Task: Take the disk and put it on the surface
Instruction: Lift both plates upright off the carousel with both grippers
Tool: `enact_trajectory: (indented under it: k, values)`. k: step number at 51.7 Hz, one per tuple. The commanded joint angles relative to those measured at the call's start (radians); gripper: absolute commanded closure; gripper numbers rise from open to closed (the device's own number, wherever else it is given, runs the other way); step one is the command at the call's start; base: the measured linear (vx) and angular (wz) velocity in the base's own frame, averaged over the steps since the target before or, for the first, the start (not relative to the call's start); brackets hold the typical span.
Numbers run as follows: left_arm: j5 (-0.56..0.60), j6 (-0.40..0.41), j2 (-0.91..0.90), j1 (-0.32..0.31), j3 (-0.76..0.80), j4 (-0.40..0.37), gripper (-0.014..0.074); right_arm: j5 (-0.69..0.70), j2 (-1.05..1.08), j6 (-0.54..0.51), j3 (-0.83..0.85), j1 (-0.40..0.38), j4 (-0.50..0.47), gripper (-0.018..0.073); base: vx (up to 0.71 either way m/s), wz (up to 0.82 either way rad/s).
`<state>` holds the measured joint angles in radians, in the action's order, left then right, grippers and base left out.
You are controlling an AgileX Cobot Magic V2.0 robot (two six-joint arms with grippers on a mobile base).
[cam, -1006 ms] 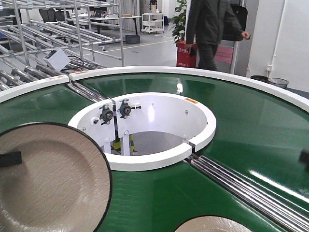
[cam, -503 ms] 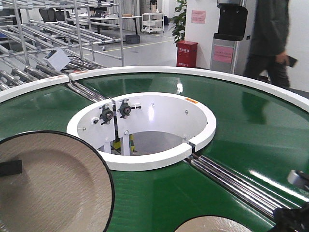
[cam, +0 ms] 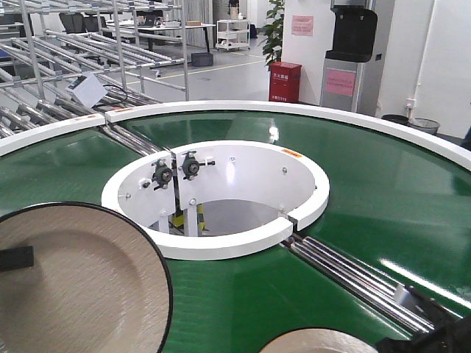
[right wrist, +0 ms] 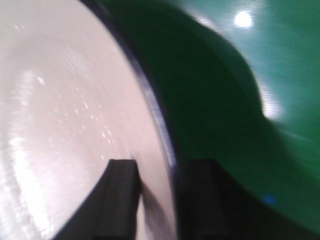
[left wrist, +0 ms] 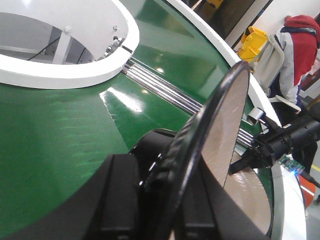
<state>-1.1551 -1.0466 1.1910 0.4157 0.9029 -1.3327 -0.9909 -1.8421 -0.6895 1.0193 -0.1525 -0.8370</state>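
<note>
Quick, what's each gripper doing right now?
Left gripper: shut on the black-rimmed beige disk, held tilted.
Right gripper: straddles the rim of a second beige disk; grip cannot be told.

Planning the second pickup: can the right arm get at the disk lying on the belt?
Likely yes: the right gripper straddles the rim of that disk, and nothing visible blocks it.
</note>
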Motion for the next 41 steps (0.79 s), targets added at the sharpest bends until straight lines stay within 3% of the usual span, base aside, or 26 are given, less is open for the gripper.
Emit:
enact_trajectory:
  k: [1, 2, 10, 22, 31, 41]
  values:
    - [-0.014, 0.032, -0.029, -0.008, 0.034, -0.131, 0.0598, -0.087, 0.049, -0.045, 0.026, 0.0, -0.15, 0.0547, 0.0, 0.0]
    - [-0.014, 0.032, -0.029, -0.008, 0.034, -0.131, 0.0598, -0.09, 0.051, -0.045, 0.026, -0.004, -0.157, 0.0579, 0.0, 0.0]
    - [0.004, 0.092, -0.029, -0.008, 0.034, -0.131, 0.0598, -0.116, 0.112, -0.028, 0.026, -0.072, -0.218, 0.0573, 0.0, 0.0]
    - [0.1, 0.336, -0.029, -0.008, 0.034, -0.057, 0.0598, -0.177, 0.288, -0.015, 0.026, -0.182, -0.418, 0.0569, 0.0, 0.0]
    - [0.11, 0.45, -0.029, -0.008, 0.034, -0.019, 0.0598, -0.194, 0.418, -0.015, 0.026, -0.185, -0.514, 0.0568, 0.0, 0.0]
    - [0.073, 0.523, -0.029, -0.008, 0.034, -0.022, 0.0598, -0.218, 0.521, 0.014, 0.026, -0.181, -0.519, 0.0568, 0.0, 0.0]
